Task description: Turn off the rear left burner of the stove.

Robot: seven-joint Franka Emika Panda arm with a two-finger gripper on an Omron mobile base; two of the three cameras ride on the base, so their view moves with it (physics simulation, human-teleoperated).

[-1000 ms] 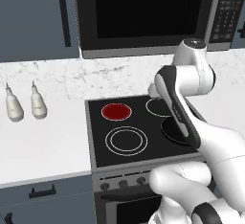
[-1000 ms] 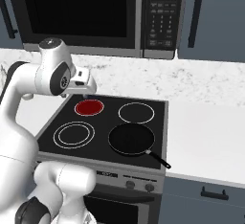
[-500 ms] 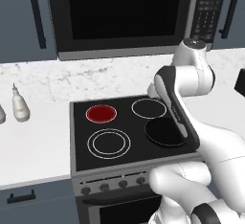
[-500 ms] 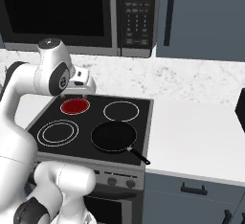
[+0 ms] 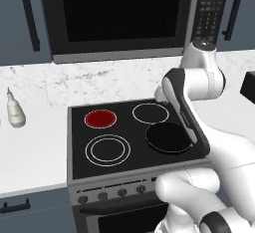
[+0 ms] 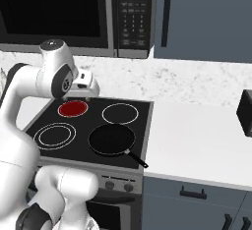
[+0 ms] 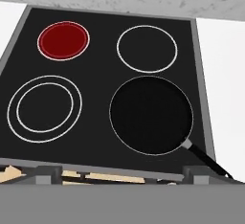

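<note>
The stove [image 5: 79, 142] is a black glass cooktop with a grey front panel and a row of small dark knobs [image 5: 102, 195]. Its rear left burner [image 5: 100, 118] glows as a solid red disc [image 6: 73, 108] at the hand view's upper left [image 7: 63, 40]. My gripper [image 6: 87, 95] hangs above the cooktop's front edge, well short of the red disc. It looks down over the whole glass. Its grey fingertips [image 7: 48, 173] stand wide apart at the bottom of the hand view, open and holding nothing.
A black frying pan [image 6: 111, 139] lies on the front right burner, its handle [image 7: 206, 160] pointing to the front right corner. A black microwave [image 5: 119, 13] hangs above. A pale bottle [image 5: 15, 110] stands on the left counter. A dark box [image 6: 244, 113] sits far right.
The whole scene has slid left in both base views, so the base has driven right. One of the two bottles has left the picture. The arm keeps its pose.
</note>
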